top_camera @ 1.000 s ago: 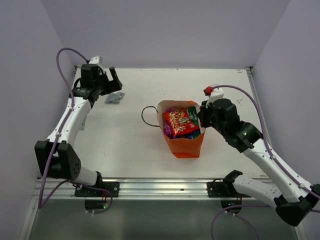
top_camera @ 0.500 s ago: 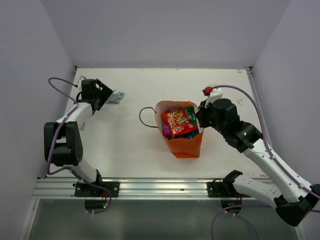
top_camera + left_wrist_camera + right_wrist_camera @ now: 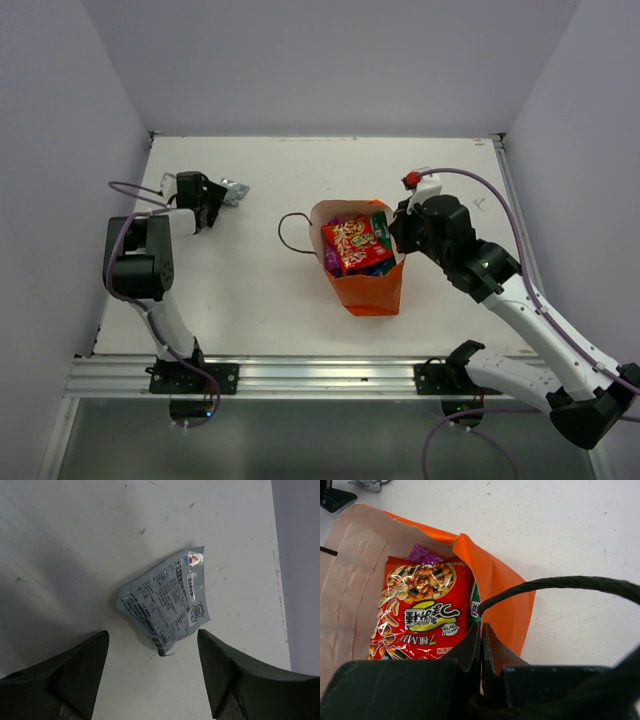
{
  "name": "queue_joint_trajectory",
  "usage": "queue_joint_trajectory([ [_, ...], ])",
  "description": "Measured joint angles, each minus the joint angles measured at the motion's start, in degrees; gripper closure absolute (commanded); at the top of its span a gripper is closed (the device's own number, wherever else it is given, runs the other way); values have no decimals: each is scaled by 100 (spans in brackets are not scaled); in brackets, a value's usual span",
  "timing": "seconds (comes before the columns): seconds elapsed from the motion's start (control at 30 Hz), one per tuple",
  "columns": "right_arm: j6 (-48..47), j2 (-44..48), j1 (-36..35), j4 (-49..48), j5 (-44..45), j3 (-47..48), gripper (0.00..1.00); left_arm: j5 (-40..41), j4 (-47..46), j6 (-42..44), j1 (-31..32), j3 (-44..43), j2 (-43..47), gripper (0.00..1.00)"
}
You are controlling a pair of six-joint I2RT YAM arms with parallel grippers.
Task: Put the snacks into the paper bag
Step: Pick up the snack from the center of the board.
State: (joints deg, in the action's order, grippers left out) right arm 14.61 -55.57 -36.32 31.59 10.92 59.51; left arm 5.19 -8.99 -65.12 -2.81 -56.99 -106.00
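Targeting last snack: silver-grey packet (image 3: 165, 602) is being framed, untouched, by the spread jaws of the left gripper (image 3: 151, 639) near the worktop's (image 3: 260, 300) far-left corner. Paper bag (image 3: 368, 290) is being held open mid-worktop by the right gripper (image 3: 481, 632), pinched shut on its rim. Packet's raised crumpled edge should probably be straddled low before squeezing, so foil isn't being shoved away.
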Motion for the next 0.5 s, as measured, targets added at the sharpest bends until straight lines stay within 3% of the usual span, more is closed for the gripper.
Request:
queue_joint_trajectory([
  [0.37, -35, -81, 0, -114, -50, 4, 100, 72, -514, -210, 103, -269, -577, 51],
  [0.5, -37, -101, 0, -133, -50, 4, 100, 125, -516, -247, 111, -317, -678, 69],
])
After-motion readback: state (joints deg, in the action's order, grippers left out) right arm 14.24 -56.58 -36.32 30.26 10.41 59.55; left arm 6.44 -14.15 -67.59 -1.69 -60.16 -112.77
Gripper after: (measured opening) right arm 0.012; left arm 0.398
